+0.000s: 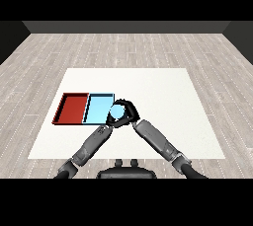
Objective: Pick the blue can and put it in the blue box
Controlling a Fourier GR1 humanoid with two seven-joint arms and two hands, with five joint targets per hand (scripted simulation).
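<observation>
Blue can (117, 113) sits in the R hand (126, 110), black fingers curled round it, right at the near-right corner of the light blue tray (98, 107), overlapping its edge. L hand (111, 124) is just below the can, mostly hidden, so can't tell its fingers. Red tray (72, 108) touches the blue one's left side on the white table (163, 96).
</observation>
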